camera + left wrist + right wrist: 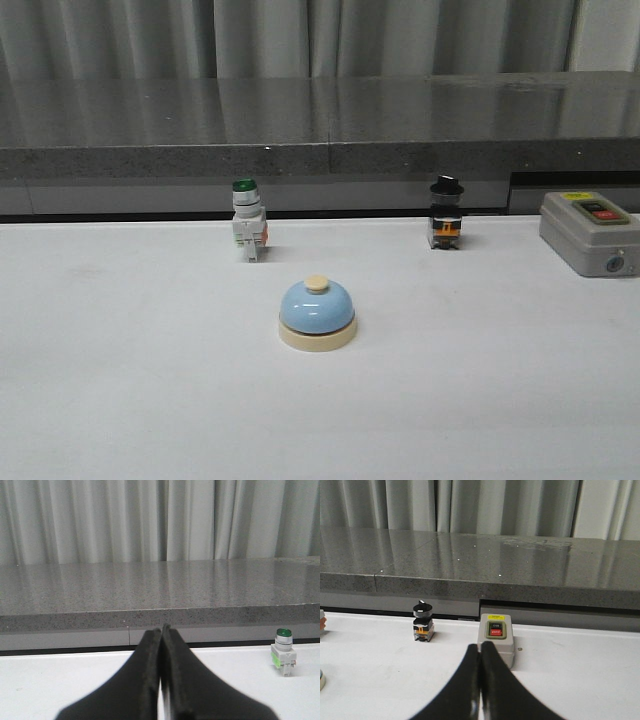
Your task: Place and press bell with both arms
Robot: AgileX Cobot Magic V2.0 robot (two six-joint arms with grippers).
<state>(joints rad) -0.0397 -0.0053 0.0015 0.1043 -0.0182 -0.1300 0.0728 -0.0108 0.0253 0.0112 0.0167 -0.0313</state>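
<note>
The bell sits upright on the table, in front of and between the green-capped switch and black-capped switch. Left gripper and right gripper have jaws closed, empty. Risk: the glossy dome slips from pointed jaws, or an off-centre press tips it.

The light-blue bell, cream base and button, sits upright mid-table, untouched.
</note>
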